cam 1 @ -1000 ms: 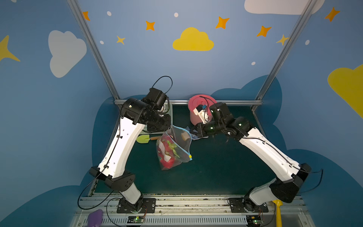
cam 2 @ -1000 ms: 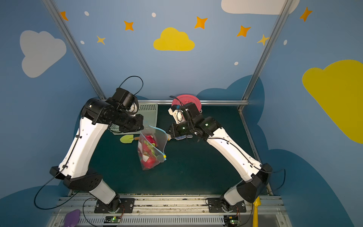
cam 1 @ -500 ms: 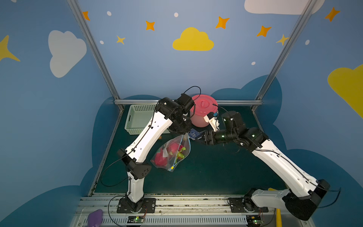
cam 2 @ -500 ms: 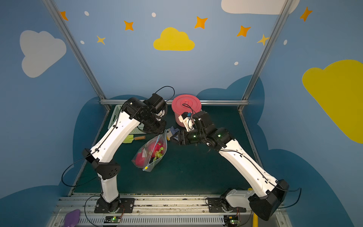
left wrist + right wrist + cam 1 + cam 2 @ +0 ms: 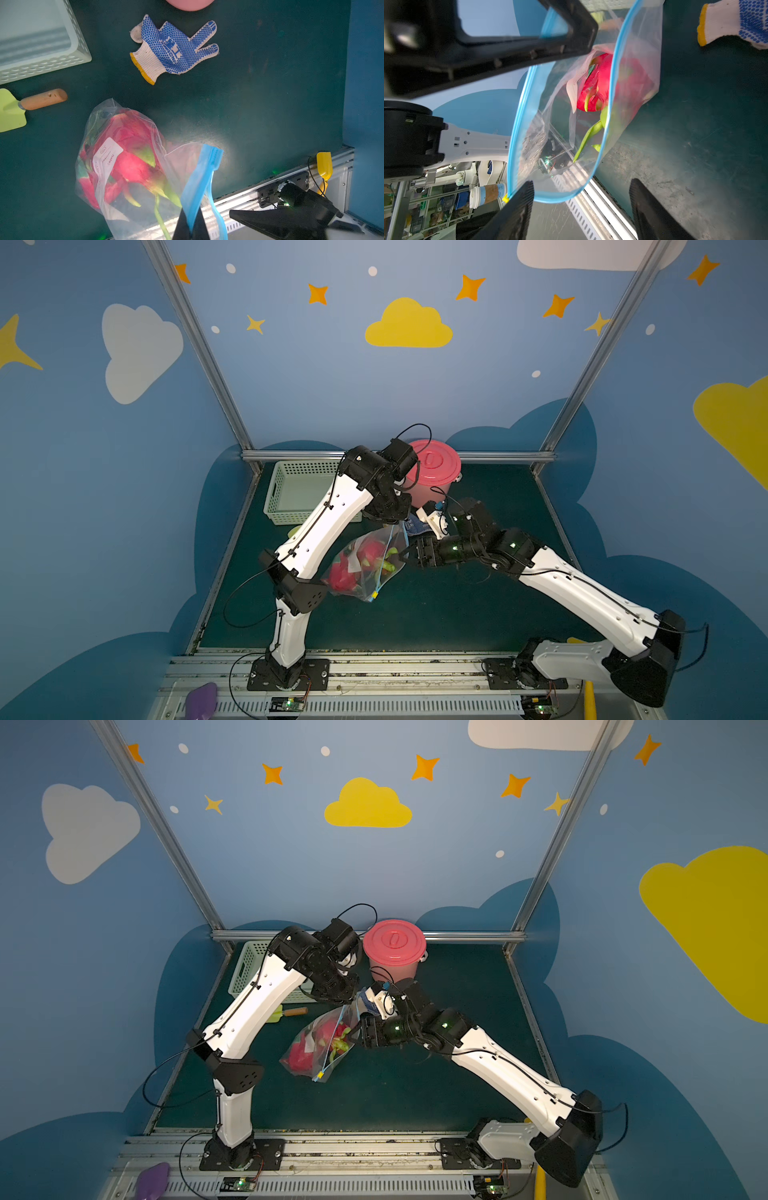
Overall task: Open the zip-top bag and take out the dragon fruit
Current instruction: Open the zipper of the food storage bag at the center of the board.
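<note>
Spreading under everything is the dark green table (image 5: 457, 614), with the left arm (image 5: 324, 526) and the right arm (image 5: 582, 593) both bent in toward its middle. A pale perforated basket (image 5: 274, 493) sits in the far left corner, and a pink lidded bucket (image 5: 436, 466) stands at the far edge just beside it. The zip-top bag (image 5: 365, 568) hangs tilted over the middle of the table in both top views; whether its lower end rests on the surface cannot be told. The left gripper (image 5: 190, 226) has its jaws pressed together on the light-blue zip strip (image 5: 199, 180) and holds the bag up by it. The bag's mouth gapes open toward the right gripper (image 5: 581, 187), whose jaws stand wide apart at the blue rim and clamp nothing. The dragon fruit (image 5: 133, 166), red with green scales, lies inside the bag behind the white label (image 5: 106, 155). A white glove (image 5: 172, 49) with blue dots lies flat on the table between bucket and bag. A trowel (image 5: 41, 99) with a wooden handle and green blade lies just beside the basket's near side. The yellow slider tab (image 5: 505, 200) sits at the strip's low end, close by one right finger (image 5: 521, 199).
</note>
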Controlling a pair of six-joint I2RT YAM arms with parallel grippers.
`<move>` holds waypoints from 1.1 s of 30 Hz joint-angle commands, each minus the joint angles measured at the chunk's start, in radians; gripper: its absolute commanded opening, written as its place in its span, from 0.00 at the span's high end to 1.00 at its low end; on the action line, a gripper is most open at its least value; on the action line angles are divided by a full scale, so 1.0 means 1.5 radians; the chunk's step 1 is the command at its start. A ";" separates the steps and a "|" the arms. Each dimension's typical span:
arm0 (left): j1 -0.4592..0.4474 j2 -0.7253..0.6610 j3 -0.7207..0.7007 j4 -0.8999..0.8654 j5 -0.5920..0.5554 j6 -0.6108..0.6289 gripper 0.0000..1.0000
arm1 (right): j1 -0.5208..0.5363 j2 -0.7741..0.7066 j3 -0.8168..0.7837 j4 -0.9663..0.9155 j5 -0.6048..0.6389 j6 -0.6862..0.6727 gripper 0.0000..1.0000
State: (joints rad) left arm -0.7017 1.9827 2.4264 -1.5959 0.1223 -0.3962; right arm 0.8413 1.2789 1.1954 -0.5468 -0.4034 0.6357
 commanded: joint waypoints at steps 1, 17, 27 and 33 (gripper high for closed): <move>-0.006 0.005 0.013 -0.046 -0.004 0.008 0.95 | 0.006 0.025 0.007 0.014 0.055 0.016 0.32; -0.028 0.022 -0.041 -0.049 -0.067 0.026 0.95 | -0.066 -0.002 -0.121 -0.024 0.177 -0.021 1.00; -0.046 -0.011 -0.100 0.077 0.096 -0.040 0.39 | -0.074 -0.067 -0.203 0.242 0.020 -0.033 1.00; -0.054 -0.035 -0.144 0.132 0.129 -0.075 0.24 | -0.072 -0.070 -0.196 0.242 0.019 -0.038 1.00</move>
State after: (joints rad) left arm -0.7746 1.9472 2.2086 -1.4445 0.2649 -0.4713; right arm 0.7292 1.1942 0.8951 -0.2371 -0.3492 0.5938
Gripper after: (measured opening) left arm 0.758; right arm 0.048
